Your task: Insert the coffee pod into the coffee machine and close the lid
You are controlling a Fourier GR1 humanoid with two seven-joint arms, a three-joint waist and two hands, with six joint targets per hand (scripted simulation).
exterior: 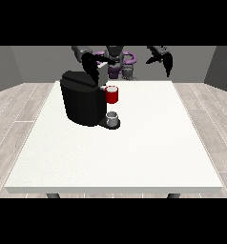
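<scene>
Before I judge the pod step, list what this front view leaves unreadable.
- Coffee pod: not discernible; the robot hand at the view's left covers only the right edge of the coffee machine top.
- Lid state: same spot, unclear.
- Robot hand at the view's right: finger pose too small.
- Cup contents: too small.

— Can we read any text, label, brand or number here?

— No, we find none. The coffee machine point(82, 102) shows us plain black sides, the red part point(112, 95) at its front carries no mark, the small grey cup point(113, 118) under it is blank, and the white table point(134, 157) bears no writing or sign that we can make out.
</scene>
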